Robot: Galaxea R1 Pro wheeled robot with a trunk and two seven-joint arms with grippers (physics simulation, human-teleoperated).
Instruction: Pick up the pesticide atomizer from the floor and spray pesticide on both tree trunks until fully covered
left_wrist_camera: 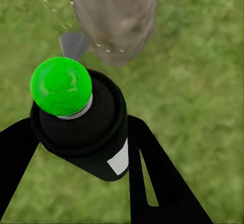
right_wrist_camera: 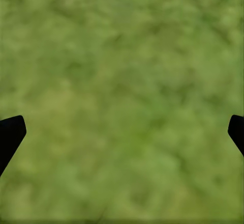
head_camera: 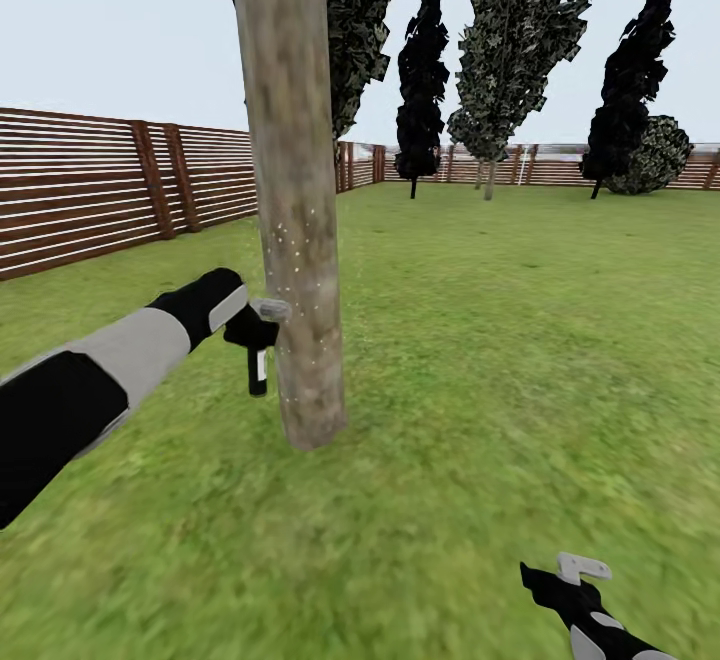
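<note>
Right now the left gripper (head_camera: 262, 332) is clamping the pesticide atomizer (head_camera: 258, 352) and holding it just beside the near tree trunk (head_camera: 296, 240), on the trunk's left side, with the grey nozzle almost touching the bark. That closeness looks deliberate: pale specks are dotting the bark around nozzle height, so the spray is landing where the sprayer is pointing. In the left wrist view the dark can (left_wrist_camera: 84, 124) is sitting between the 2 black fingers (left_wrist_camera: 152, 173), a green ball on top of it, its nozzle aiming at the trunk (left_wrist_camera: 114, 15).

Meanwhile the right gripper (head_camera: 575, 580) is hanging low at the near right over the grass (head_camera: 520, 360), its claw spread wide and carrying nothing; its own camera is looking down at bare lawn between 2 fingertips (right_wrist_camera: 10, 135).

Farther off, dark narrow trees (head_camera: 422, 80) are standing along the far fence (head_camera: 90, 190), well apart from the work. Nothing is blocking the nozzle, though I judge the trunk's far and right sides are out of reach from this stance, and only a band of bark is showing specks.
</note>
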